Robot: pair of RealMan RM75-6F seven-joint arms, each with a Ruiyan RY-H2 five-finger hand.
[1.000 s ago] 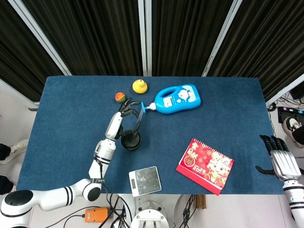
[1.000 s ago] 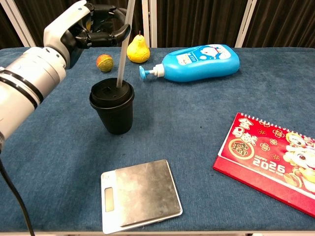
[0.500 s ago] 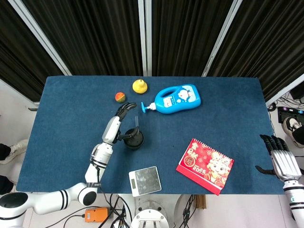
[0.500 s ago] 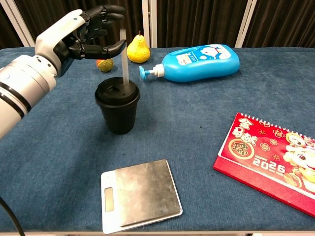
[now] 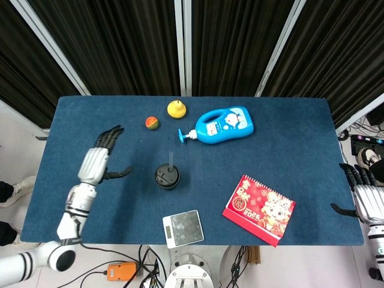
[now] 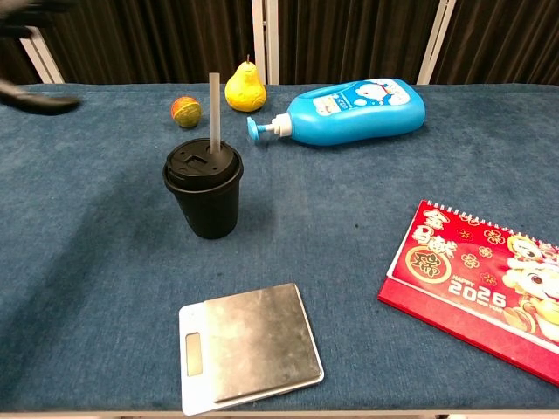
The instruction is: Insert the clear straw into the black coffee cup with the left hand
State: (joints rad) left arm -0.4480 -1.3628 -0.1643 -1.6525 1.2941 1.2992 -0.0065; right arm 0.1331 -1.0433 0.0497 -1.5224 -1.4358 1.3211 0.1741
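Note:
The black coffee cup point(image 5: 167, 176) point(image 6: 203, 194) stands upright on the blue table near its middle. The clear straw point(image 5: 171, 161) point(image 6: 214, 113) sticks up out of the cup's lid, nearly vertical, with nothing touching it. My left hand point(image 5: 99, 162) is well to the left of the cup, fingers spread and holding nothing; in the chest view only a blurred dark fingertip point(image 6: 39, 102) shows at the top left edge. My right hand point(image 5: 366, 198) rests open off the table's right edge.
A blue lotion bottle point(image 5: 223, 125) lies on its side behind the cup, with a yellow pear point(image 5: 176, 108) and a small orange-green ball point(image 5: 152, 123) to its left. A silver kitchen scale point(image 5: 183, 228) and a red calendar point(image 5: 259, 209) lie toward the front edge.
My left hand let go of the straw and drew back far to the left of the cup. The straw now stands free in the lid, pushed lower than one second ago.

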